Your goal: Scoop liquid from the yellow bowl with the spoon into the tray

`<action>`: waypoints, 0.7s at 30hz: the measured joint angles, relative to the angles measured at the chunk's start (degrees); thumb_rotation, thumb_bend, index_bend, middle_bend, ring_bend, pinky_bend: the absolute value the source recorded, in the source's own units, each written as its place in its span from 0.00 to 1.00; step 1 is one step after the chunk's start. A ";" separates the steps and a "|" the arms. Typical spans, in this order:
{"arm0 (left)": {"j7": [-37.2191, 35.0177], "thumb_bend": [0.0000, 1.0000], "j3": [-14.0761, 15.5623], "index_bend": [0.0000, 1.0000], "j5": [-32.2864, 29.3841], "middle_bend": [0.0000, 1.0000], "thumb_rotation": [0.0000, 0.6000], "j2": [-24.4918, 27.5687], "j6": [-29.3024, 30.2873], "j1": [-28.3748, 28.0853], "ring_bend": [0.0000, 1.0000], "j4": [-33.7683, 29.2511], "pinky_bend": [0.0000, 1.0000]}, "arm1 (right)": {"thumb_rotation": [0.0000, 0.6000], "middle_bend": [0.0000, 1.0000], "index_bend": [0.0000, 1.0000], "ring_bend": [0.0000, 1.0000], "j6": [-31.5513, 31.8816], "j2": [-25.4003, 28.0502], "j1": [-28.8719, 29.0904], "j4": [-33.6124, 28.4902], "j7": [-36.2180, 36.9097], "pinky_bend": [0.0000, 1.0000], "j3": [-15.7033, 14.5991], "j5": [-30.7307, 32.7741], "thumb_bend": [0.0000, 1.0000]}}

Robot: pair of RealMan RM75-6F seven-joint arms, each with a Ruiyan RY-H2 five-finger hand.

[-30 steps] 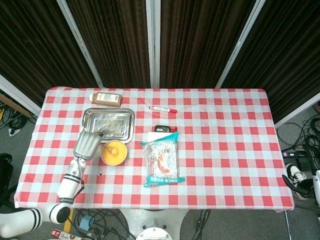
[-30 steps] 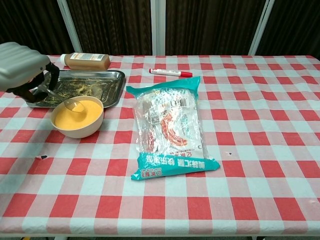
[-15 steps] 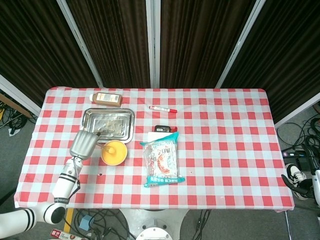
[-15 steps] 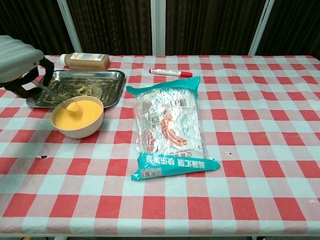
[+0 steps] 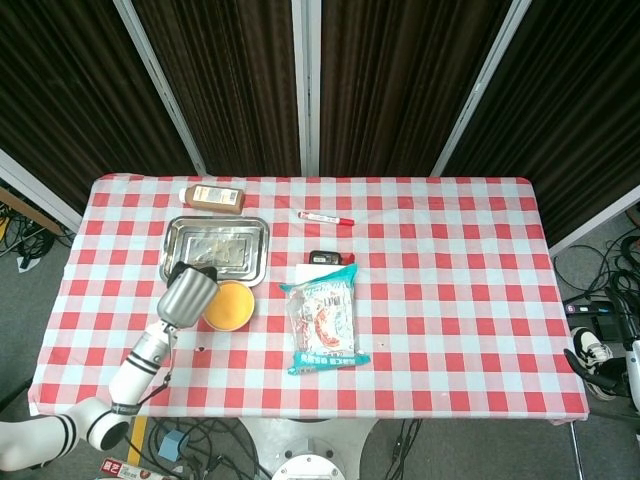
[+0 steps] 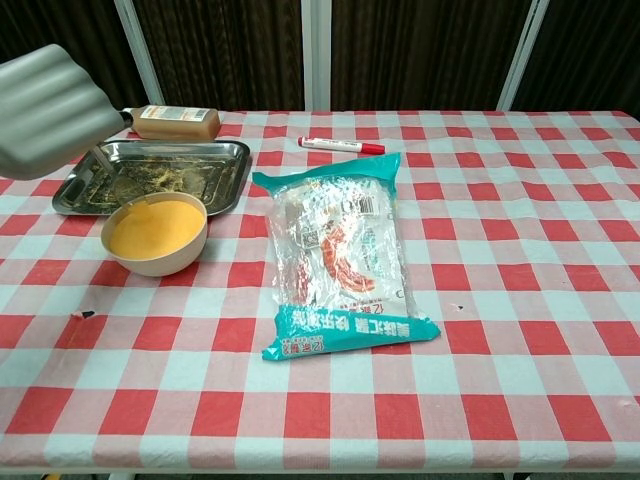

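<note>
So, the yellow bowl [image 6: 155, 235] is seen sitting toward the left end of the bench [image 6: 520, 230], filled nearly to the rim with a smooth, opaque orange-yellow liquid [image 6: 156, 228]. Just behind it, touching or almost touching, the metal tray [image 6: 226, 178] is found, nearer the far left corner; its floor is smeared with a patchy greenish-brown residue and some wet sheen, and its rim is shiny.

The left hand [image 5: 189, 294] is held above the bowl's left side and the tray's near edge. Only the grey back of the hand is shown in both views, so how the fingers are set can't be told, and the spoon can be made out in the chest view; it's being held. The right hand isn't caught by either camera.

A brown bottle [image 6: 172, 121] is laid on its side along the far edge behind the tray. A red marker [image 6: 340, 145] is lying further right near the far edge. A sealed snack bag [image 6: 338, 250] with a teal border is laid flat around the middle of the bench, and a small dark object [image 5: 325, 258] is seen just behind it from the head view.
</note>
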 measured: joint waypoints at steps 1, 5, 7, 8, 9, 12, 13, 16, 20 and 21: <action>0.94 0.40 0.02 0.73 0.12 0.96 1.00 0.11 0.02 -0.02 0.93 -0.47 0.98 | 0.73 0.24 0.04 0.04 0.01 -0.05 -0.03 0.04 0.01 0.16 -0.02 0.00 0.17; 5.36 0.40 -0.05 0.73 0.05 0.96 1.00 0.50 -0.34 -0.07 0.93 -2.78 0.98 | 0.73 0.24 0.04 0.04 0.13 -0.06 -0.09 0.08 0.09 0.16 -0.03 -0.03 0.17; 7.95 0.40 -0.21 0.73 -0.35 0.96 1.00 0.62 -0.69 -0.08 0.93 -4.17 0.98 | 0.73 0.24 0.04 0.04 0.19 -0.05 -0.13 0.08 0.09 0.16 0.00 -0.01 0.17; 9.04 0.40 -0.29 0.73 -0.61 0.96 1.00 0.64 -0.87 -0.08 0.93 -4.73 0.98 | 0.73 0.24 0.04 0.04 0.21 -0.04 -0.14 0.07 0.07 0.16 -0.01 -0.01 0.17; 10.48 0.40 -0.39 0.73 -1.01 0.96 1.00 0.62 -1.14 -0.07 0.93 -5.35 0.98 | 0.73 0.24 0.04 0.04 0.22 -0.04 -0.16 0.07 0.06 0.16 -0.01 0.00 0.17; 14.11 0.40 -0.58 0.73 -2.34 0.96 1.00 0.40 -1.93 -0.06 0.93 -6.29 0.98 | 0.73 0.24 0.04 0.04 0.30 -0.03 -0.23 0.15 0.13 0.16 -0.04 -0.01 0.17; 15.26 0.40 -0.65 0.73 -2.85 0.96 1.00 0.29 -2.15 -0.05 0.93 -6.47 0.98 | 0.73 0.24 0.04 0.04 0.31 -0.04 -0.25 0.23 0.15 0.16 -0.06 -0.03 0.17; 19.35 0.40 -0.95 0.73 -5.04 0.96 1.00 -0.11 -2.85 -0.02 0.93 -7.07 0.98 | 0.73 0.24 0.04 0.04 0.26 -0.09 -0.26 0.31 0.20 0.16 -0.08 -0.02 0.17; 22.43 0.40 -1.56 0.73 -7.83 0.96 1.00 -0.55 -3.63 -0.15 0.93 -7.67 0.98 | 0.73 0.24 0.04 0.04 0.22 -0.07 -0.21 0.26 0.06 0.16 0.00 0.07 0.17; 22.36 0.40 -1.73 0.73 -8.02 0.96 1.00 -0.61 -3.57 -0.13 0.93 -7.82 0.98 | 0.73 0.24 0.04 0.04 0.20 -0.06 -0.22 0.24 0.03 0.16 0.01 0.11 0.17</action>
